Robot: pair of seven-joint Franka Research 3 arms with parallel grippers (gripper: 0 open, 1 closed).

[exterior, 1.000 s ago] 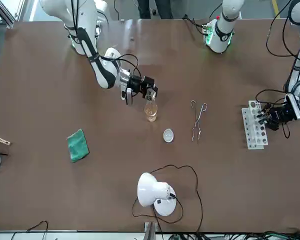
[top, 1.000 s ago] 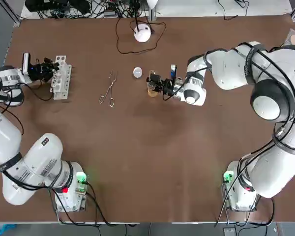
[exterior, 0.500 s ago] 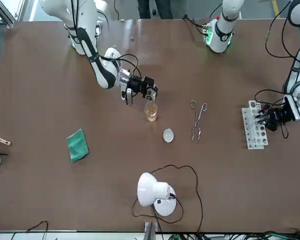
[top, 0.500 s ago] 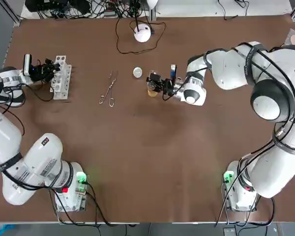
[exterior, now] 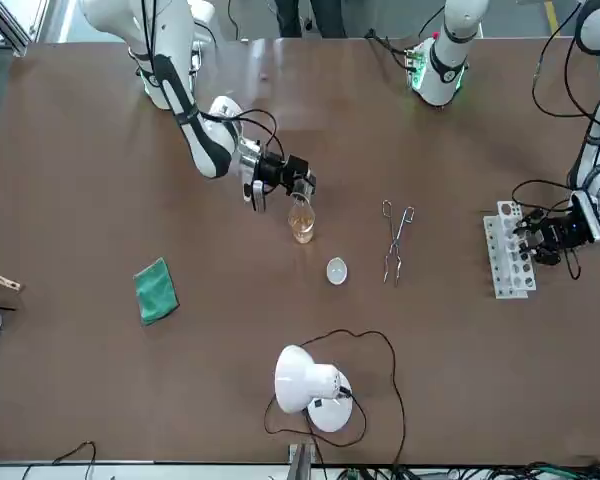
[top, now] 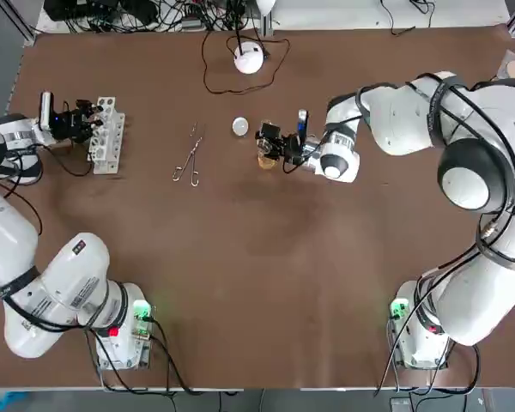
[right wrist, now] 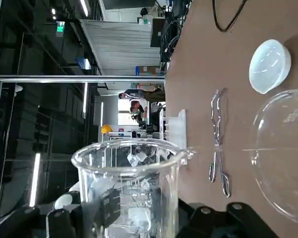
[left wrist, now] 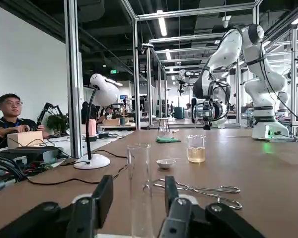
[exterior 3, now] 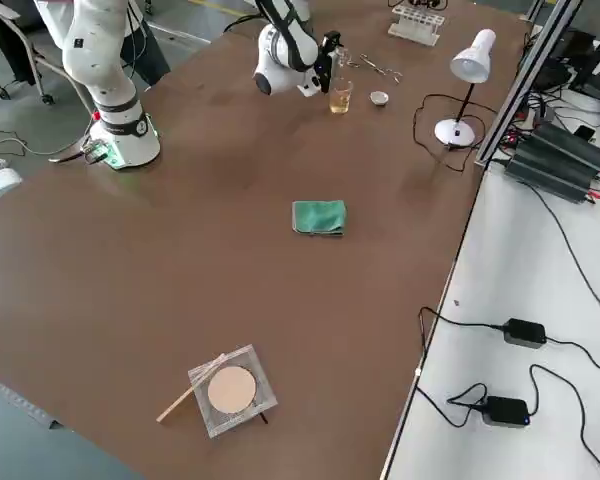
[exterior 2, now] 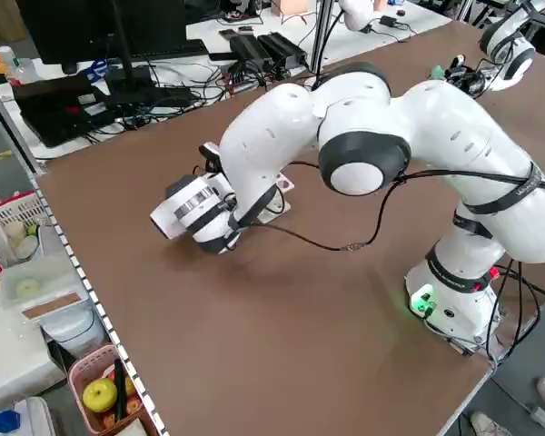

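Clenched in the right gripper: a small clear glass beaker, tipped over an amber-filled glass beaker toward the middle of the brown table's far edge. Light, rigid, slick, breakable; best pinched gently across the wall. Near the left edge, left gripper spread around a clear glass test tube at the white plastic rack, apparently not touching. Two beakers, one tube, one rack.

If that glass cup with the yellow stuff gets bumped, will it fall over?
It would probably slide before tipping: the beaker stands upright on a flat base, amber liquid weighting its lower part. Its top is open, so a knock might spill it. It looks like clear glass, so likely fragile. The right claw holds a small beaker above it.
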